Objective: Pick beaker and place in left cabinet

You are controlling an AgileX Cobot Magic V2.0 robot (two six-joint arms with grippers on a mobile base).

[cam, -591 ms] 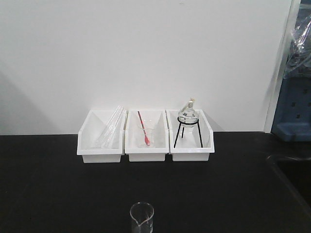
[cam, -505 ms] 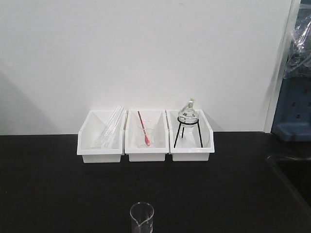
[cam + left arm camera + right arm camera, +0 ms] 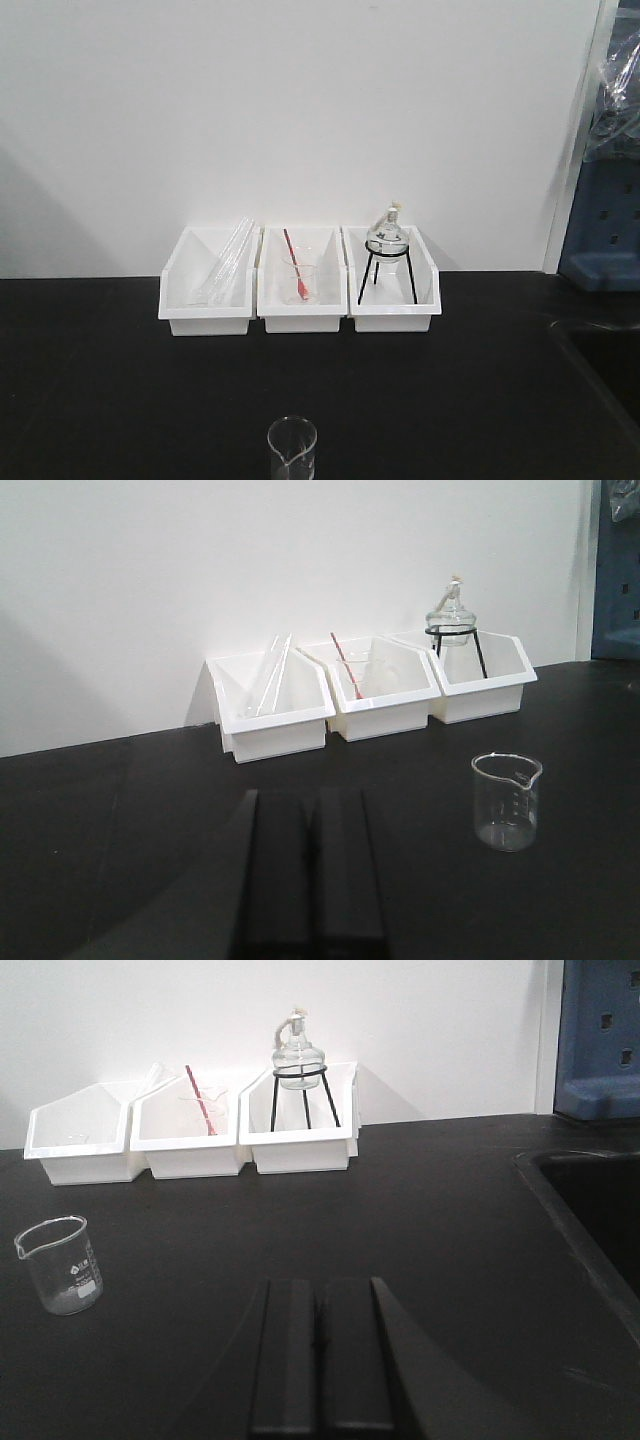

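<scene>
Well, beaker (image 3: 506,802) upright, open bench (image 3: 120,400) rnd it, left end effector (image 3: 310,880) & right end effector (image 3: 320,1370) together

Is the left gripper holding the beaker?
No, the beaker stands alone on the black counter, apart from the left gripper.

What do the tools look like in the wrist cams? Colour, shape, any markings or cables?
Both look alike. The left tool and right tool each show two matte black, flat, rectangular fingers with squared tips. No markings, cables or separate pads are visible.
</scene>
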